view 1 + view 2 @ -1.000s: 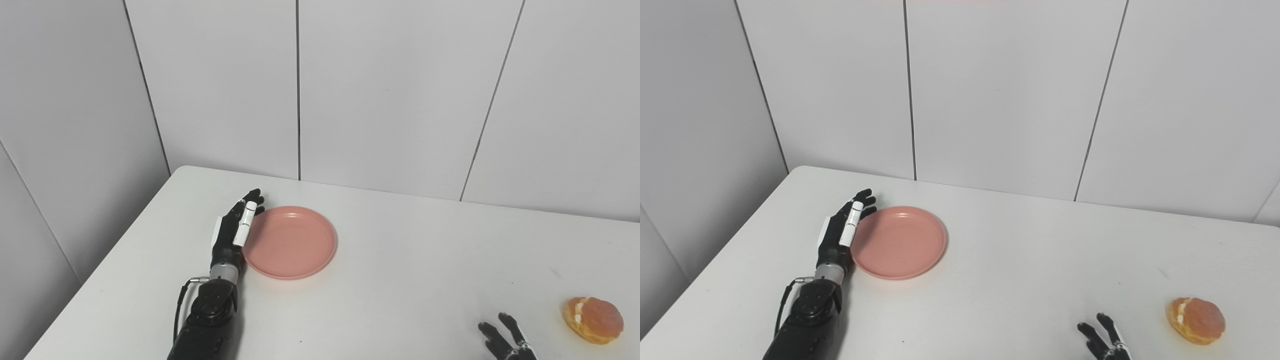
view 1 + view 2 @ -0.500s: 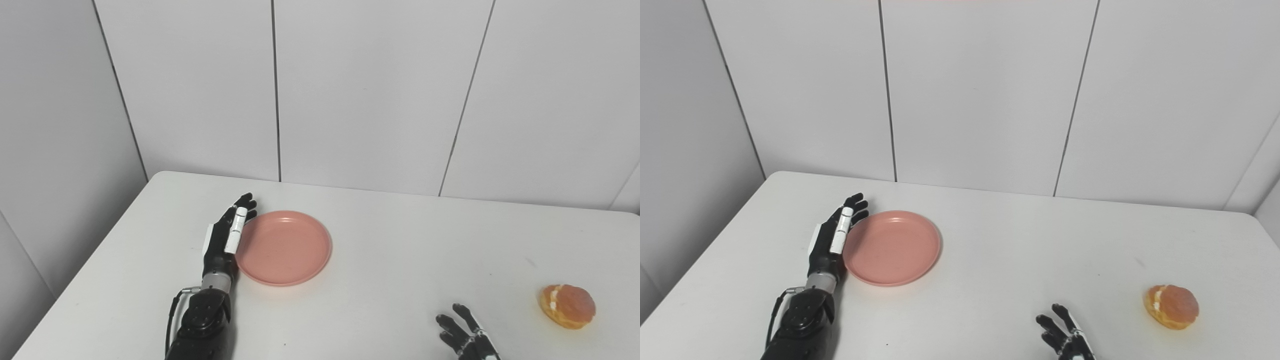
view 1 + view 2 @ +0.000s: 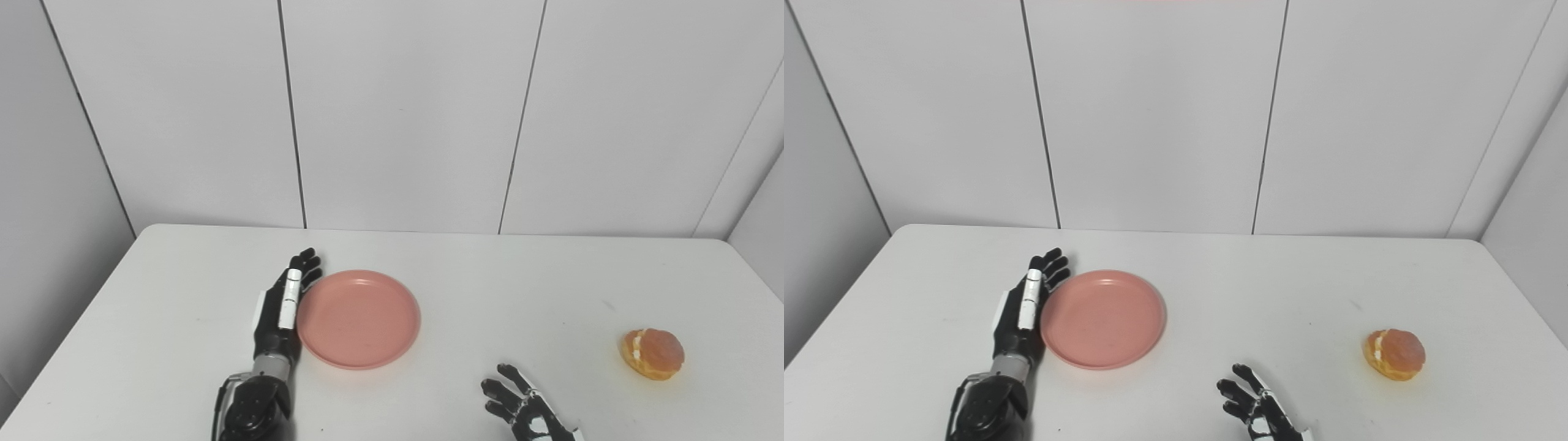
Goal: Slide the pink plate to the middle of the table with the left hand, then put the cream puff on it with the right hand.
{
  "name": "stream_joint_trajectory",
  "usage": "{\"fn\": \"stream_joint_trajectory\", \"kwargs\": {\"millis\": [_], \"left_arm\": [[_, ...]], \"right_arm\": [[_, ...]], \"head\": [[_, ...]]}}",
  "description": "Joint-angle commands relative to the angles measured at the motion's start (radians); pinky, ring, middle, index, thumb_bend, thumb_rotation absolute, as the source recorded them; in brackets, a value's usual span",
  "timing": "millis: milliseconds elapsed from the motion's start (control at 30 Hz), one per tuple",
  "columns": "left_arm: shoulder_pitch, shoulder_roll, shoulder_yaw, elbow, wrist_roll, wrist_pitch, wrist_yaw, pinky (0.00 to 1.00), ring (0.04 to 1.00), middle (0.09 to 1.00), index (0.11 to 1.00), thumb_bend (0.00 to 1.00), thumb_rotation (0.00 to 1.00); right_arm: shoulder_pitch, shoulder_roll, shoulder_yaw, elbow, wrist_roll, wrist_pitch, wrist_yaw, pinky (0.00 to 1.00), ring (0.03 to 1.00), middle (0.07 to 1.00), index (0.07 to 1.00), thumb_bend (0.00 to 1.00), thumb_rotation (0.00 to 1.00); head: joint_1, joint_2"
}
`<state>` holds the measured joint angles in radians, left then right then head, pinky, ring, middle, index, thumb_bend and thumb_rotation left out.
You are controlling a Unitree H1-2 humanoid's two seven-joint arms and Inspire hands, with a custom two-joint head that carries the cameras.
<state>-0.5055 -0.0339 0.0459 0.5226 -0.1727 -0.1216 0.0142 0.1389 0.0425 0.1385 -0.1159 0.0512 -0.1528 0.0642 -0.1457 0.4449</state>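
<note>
The pink plate lies flat on the white table, left of its middle. My left hand is open, fingers straight, standing on edge against the plate's left rim. The cream puff, golden brown with white filling, lies on the table at the right. My right hand is open with fingers spread, low at the front edge, well left of the puff and right of the plate. In the right eye view the plate, the puff, the left hand and the right hand show the same way.
Grey wall panels stand behind the table's far edge. A side wall closes the right. The table's left edge runs diagonally at the left.
The camera has turned right, so the whole picture shifted left. The left hand and plate have moved a little to the right on the table. More of the right hand shows.
</note>
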Motion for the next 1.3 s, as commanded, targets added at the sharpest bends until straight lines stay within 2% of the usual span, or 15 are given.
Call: {"fn": "stream_joint_trajectory", "kwargs": {"millis": [0, 100, 433, 867, 1100, 1267], "left_arm": [[0.033, -0.016, -0.009, -0.009, -0.007, 0.083, -0.016, 0.81, 0.860, 0.855, 0.791, 0.77, 0.93], [0.044, -0.028, -0.011, -0.046, 0.002, 0.112, -0.015, 0.80, 0.854, 0.851, 0.786, 0.79, 0.94], [0.069, -0.059, -0.028, -0.132, 0.025, 0.176, -0.014, 0.84, 0.855, 0.857, 0.783, 0.76, 0.97], [0.068, -0.056, -0.030, -0.110, 0.028, 0.165, -0.030, 0.85, 0.876, 0.883, 0.799, 0.77, 0.97], [0.070, -0.057, -0.024, -0.098, 0.027, 0.162, -0.032, 0.86, 0.867, 0.868, 0.790, 0.77, 0.96], [0.067, -0.057, -0.033, -0.079, 0.037, 0.150, -0.035, 0.84, 0.865, 0.858, 0.782, 0.75, 0.96]], "right_arm": [[0.013, 0.014, 0.011, 0.035, -0.010, 0.063, 0.000, 0.80, 0.812, 0.763, 0.831, 0.84, 0.92], [0.010, 0.018, 0.017, 0.041, -0.017, 0.056, -0.001, 0.79, 0.805, 0.760, 0.830, 0.82, 0.90], [0.008, 0.045, 0.039, 0.046, -0.055, 0.046, -0.019, 0.77, 0.782, 0.758, 0.828, 0.81, 0.87], [0.010, 0.057, 0.052, 0.056, -0.083, 0.029, -0.038, 0.78, 0.793, 0.779, 0.845, 0.80, 0.90], [0.009, 0.048, 0.050, 0.066, -0.168, -0.082, -0.081, 0.79, 0.819, 0.794, 0.847, 0.76, 0.90], [0.004, 0.048, 0.042, 0.019, -0.247, -0.139, -0.123, 0.77, 0.819, 0.794, 0.836, 0.77, 0.89]], "head": [[-0.023, 0.000], [-0.049, 0.001], [-0.133, 0.012], [-0.152, 0.015], [-0.156, 0.013], [-0.179, 0.004]]}}
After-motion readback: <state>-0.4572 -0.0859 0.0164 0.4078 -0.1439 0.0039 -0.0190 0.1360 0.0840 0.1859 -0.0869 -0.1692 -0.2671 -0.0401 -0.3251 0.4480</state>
